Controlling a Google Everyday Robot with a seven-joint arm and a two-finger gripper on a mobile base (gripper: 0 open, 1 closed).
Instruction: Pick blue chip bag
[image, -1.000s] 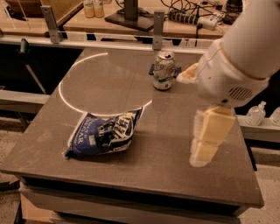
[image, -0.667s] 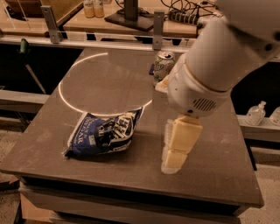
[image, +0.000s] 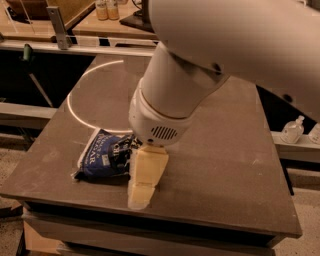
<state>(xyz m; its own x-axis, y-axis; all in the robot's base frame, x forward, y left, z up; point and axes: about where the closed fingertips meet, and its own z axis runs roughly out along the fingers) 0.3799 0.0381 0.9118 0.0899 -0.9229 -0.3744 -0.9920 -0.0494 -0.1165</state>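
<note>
Now the gripper (image: 141, 192) hangs just right of the blue chip bag (image: 102, 157), which lies unlifted on the table (image: 225, 150); how wide it's open, can't tell.

A dark table (image: 225, 165) bears a bright ring of light (image: 68, 107); wooden shelves (image: 90, 25) stand behind. The gripper (image: 143, 186) hangs low over the table's front part.

dim, warm light from above; a bright arc (image: 74, 114) glares on the table's (image: 225, 150) far-left part; the gripper (image: 141, 192) near its front edge stands evenly lit.
</note>
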